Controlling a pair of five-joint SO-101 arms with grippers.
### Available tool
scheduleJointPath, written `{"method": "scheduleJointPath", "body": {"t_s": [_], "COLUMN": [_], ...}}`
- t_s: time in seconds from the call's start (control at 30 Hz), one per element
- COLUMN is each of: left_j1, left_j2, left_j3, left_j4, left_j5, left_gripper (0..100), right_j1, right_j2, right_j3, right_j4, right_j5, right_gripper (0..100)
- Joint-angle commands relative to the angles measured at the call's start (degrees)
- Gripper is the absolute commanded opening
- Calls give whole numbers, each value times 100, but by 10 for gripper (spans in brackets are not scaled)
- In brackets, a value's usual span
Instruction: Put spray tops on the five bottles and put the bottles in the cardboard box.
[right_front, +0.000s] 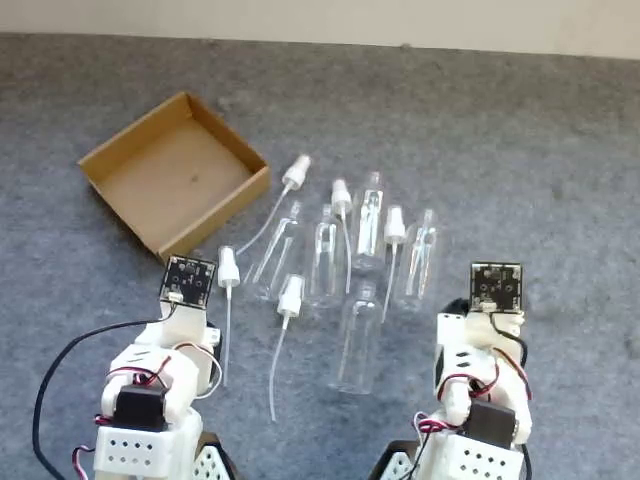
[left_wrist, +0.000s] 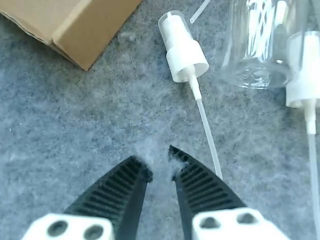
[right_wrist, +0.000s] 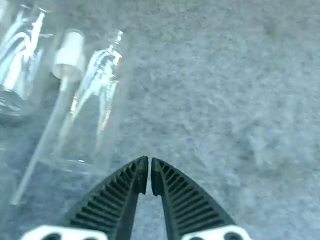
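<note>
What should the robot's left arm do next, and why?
Probably ease the left end effector forward and open it wider around the nearest spray top, lying just ahead. All five bottles lie uncapped, none yet in the cardboard box.

Uncapped clear bottles (right_front: 358, 340), loose spray tops (right_front: 290, 297) beside open cardboard box (right_front: 170, 180)

I work over a grey fuzzy mat (right_front: 560, 130) that spreads evenly lit from left to right; a pale beige strip (right_front: 400, 20) borders its far edge.
</note>
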Motion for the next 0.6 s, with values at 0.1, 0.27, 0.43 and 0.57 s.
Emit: {"method": "scheduleJointPath", "body": {"t_s": [0.1, 0.27, 0.43, 0.57], "left_j1": [66, 66, 66, 66], "left_j2": [-40, -40, -40, -40], "left_j3": [119, 119, 119, 119], "left_j4": [325, 334, 334, 334], "left_j5": [35, 35, 35, 35], "left_gripper": [10, 10, 10, 10], "right_j1": [277, 268, 277, 251], "right_j2": [-13, 92, 1446, 3081], "right_j3": [-1420, -2554, -3591, -4374], "right_j4": [813, 1332, 1710, 1736], "right_j5": [158, 703, 695, 589], "right_gripper": [7, 7, 7, 7]}}
